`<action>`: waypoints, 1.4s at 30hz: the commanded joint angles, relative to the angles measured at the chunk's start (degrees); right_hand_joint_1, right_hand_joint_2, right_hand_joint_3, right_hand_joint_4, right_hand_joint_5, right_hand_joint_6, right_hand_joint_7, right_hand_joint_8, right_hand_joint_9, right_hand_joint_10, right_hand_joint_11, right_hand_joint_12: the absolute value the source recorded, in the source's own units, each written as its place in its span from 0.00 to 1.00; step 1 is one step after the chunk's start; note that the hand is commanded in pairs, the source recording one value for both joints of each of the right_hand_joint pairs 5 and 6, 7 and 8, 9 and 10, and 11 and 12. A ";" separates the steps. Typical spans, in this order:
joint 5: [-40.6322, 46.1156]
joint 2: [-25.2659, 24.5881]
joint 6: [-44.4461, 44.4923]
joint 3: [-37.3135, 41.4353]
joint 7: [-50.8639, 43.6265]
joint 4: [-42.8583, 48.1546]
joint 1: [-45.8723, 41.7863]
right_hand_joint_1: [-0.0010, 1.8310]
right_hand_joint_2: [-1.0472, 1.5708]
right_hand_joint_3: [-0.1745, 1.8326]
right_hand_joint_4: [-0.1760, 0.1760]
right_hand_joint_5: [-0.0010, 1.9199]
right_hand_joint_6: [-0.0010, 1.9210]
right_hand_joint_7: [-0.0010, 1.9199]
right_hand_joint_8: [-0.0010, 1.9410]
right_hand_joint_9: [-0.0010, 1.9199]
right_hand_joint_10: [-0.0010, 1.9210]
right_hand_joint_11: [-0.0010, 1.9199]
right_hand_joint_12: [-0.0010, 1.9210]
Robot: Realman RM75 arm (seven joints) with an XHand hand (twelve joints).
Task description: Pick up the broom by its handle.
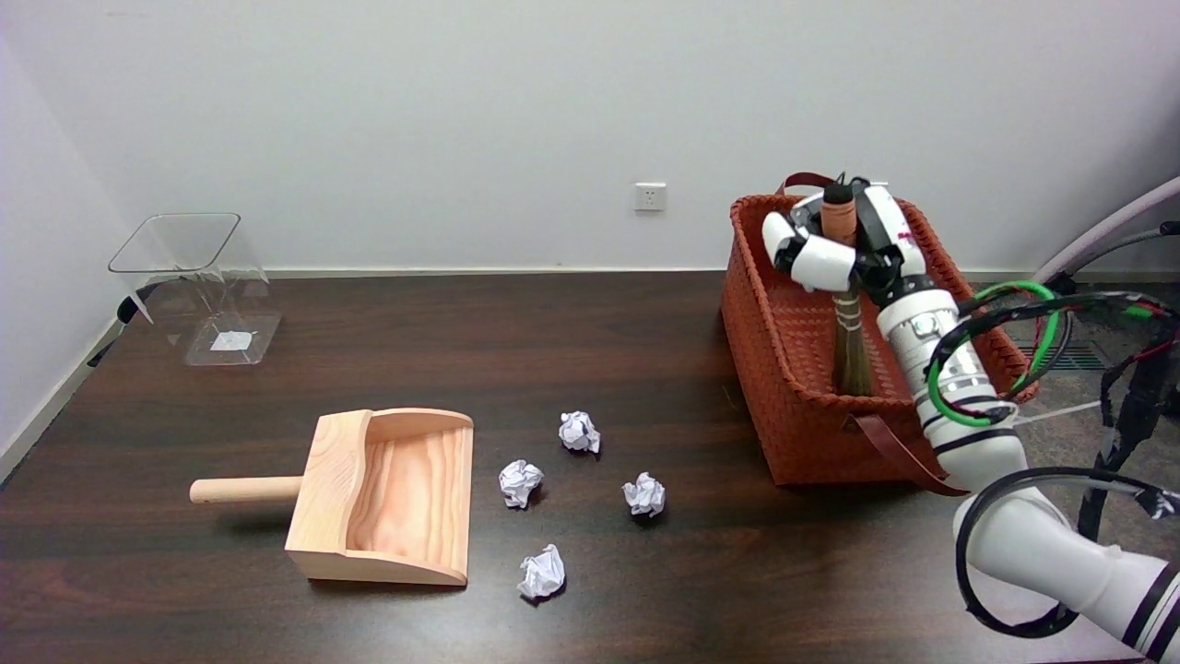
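Broom (849,332) stands near-upright in orange woven basket (793,406) at table's right, bristles down, handle (838,221) up, long axis vertical. Right hand (843,242) at handle top, fingers wrapped around it, grip apparently closed. Next move likely straight lift clear of basket rim.

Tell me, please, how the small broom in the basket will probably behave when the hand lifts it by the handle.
The broom looks short and thin, so probably light. Its bristles seem soft and may flex against the basket. The right hand grips the smooth round handle, which might slip or swivel.
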 commanded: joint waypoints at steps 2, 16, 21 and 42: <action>4.01 0.96 -9.06 7.76 -0.44 -8.48 5.08 0.55 0.66 0.60 0.50 1.00 1.00 1.00 0.99 0.95 0.95 0.86 0.85; 7.48 3.28 -19.34 4.03 -0.60 -12.66 20.44 0.54 0.67 0.61 0.50 1.00 1.00 1.00 0.99 0.95 0.95 0.86 0.86; 9.82 3.43 -21.47 0.98 -0.60 -13.49 25.86 0.54 0.67 0.61 0.50 1.00 1.00 1.00 0.99 0.95 0.95 0.86 0.86; 13.03 1.87 -21.42 -18.51 -0.60 -14.66 32.66 0.54 0.66 0.62 0.50 1.00 1.00 1.00 0.99 0.97 0.97 0.87 0.87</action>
